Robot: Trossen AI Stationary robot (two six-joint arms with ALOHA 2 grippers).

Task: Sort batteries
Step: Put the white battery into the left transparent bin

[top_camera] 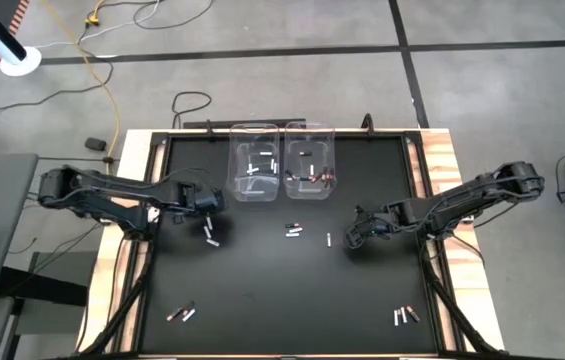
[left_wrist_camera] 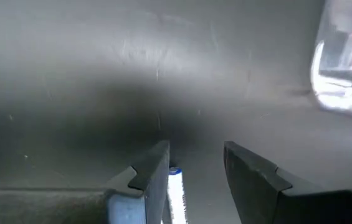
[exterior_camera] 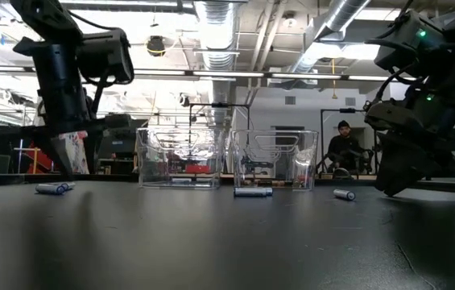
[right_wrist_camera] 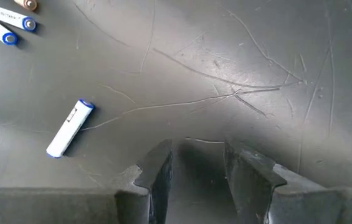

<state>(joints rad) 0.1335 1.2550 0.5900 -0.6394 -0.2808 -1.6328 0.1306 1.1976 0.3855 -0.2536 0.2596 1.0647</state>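
A: High view first. Left gripper (top_camera: 209, 222) sits over the left part of the tabletop (top_camera: 262, 290), just below the left bin (top_camera: 254, 162), w/ white batteries (top_camera: 211, 238) right beside its tip. Right gripper (top_camera: 352, 238) hangs on the right side, one lone white battery (top_camera: 329, 238) just to its left. More strays mid-table and near both front corners.

B: Low view?

A: Left arm's tool drops toward the surface, two white cells (exterior_camera: 53, 188) lying by its foot. Right arm's dark head hovers near the other single cell (exterior_camera: 343, 194), close but apart. Both bins (exterior_camera: 274, 161) hold some already.

B: Left wrist view, is it on one?

A: Jaws partly apart, and a white battery w/ blue tip (left_wrist_camera: 176, 190) lies btw the fingers (left_wrist_camera: 154, 177), hugging one of them. Its long axis runs along the fingers, so a squeeze would cross its width. Not clamped as far as I can judge; gap shows on the other side.

B: Right wrist view?

A: Jaws apart, nothing btw them. The white cell (right_wrist_camera: 70, 128) lies off to one side, skewed to the finger line. My guess: left is far better placed; right needs a sideways shift and a turn.
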